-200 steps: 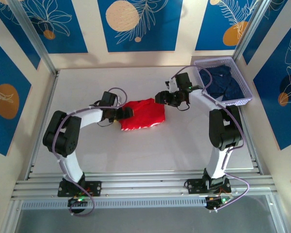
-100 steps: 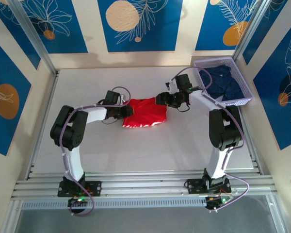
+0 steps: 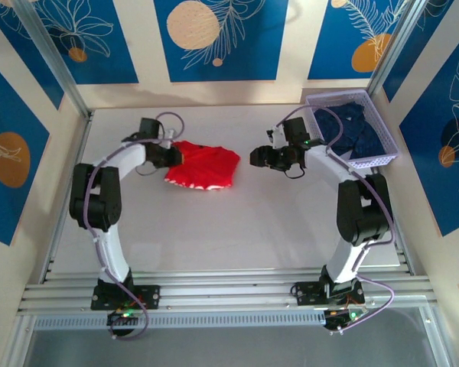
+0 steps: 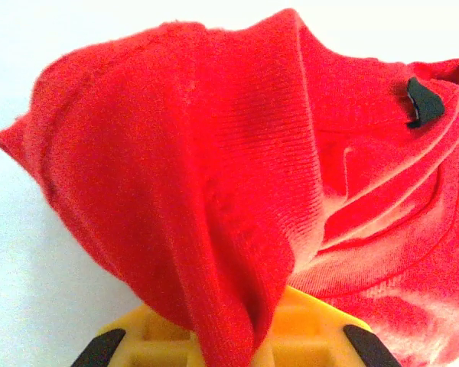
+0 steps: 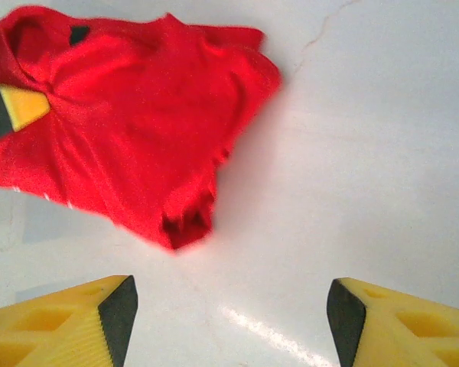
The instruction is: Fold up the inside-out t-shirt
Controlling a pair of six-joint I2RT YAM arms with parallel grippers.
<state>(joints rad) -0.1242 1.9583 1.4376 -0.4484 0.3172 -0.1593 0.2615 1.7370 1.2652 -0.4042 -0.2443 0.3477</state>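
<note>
Left claw [image 3: 174, 155] tight on bunched red t-shirt [image 3: 206, 167], its tips under cloth; right claw [image 5: 228, 306] wide, empty.

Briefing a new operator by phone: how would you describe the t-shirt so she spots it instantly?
On the white table, left of centre, a crumpled red t-shirt lies with one edge pinched in the left hand. The other clothing is dark navy, inside the lavender basket.

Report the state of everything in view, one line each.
t-shirt, crumpled on the table, edge pinched by the left hand.
left hand, shut on the t-shirt.
right hand, open, empty, clear of the t-shirt.
basket, holding dark navy clothing.
</note>
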